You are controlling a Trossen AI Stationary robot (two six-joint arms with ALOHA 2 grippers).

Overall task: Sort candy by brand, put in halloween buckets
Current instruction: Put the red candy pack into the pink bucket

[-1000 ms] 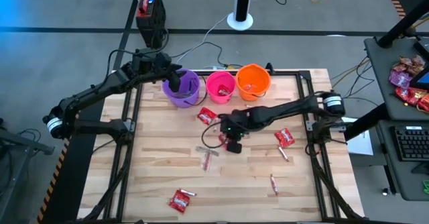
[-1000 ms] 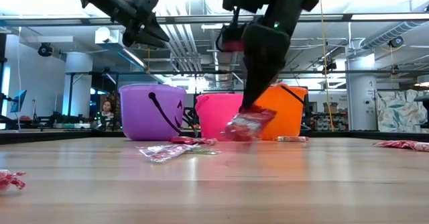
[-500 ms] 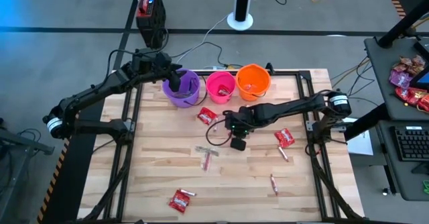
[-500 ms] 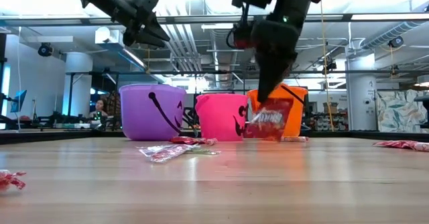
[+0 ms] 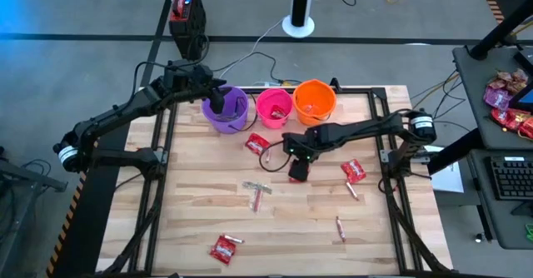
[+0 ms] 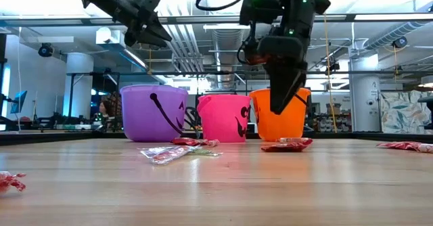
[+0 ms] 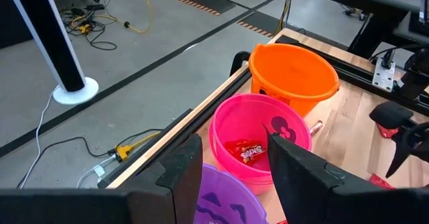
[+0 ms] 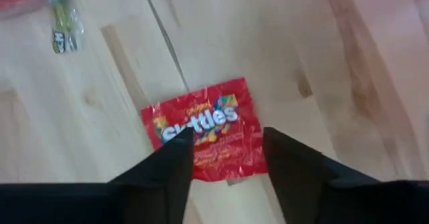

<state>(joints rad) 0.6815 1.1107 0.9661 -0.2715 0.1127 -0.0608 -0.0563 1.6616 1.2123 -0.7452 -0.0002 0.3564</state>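
Three buckets stand in a row at the table's far edge: purple, pink and orange. My left gripper hangs open above the purple bucket. My right gripper hovers open, pointing down, over a red Skittles packet that lies flat on the wood. In the high view the right gripper hides that packet. Other red packets and thin sticks lie scattered. A red packet sits in the pink bucket.
A side desk beyond the table's right edge carries a heap of red and pink wrappers and a keyboard. Dark frame rails run along the table's sides. Bare wood lies in the near middle of the table.
My right gripper lifted the red packet off the table and carried it hanging a little toward the right edge. It then let go: the packet has fallen and lies flat on the wood, and the gripper hovers above it.
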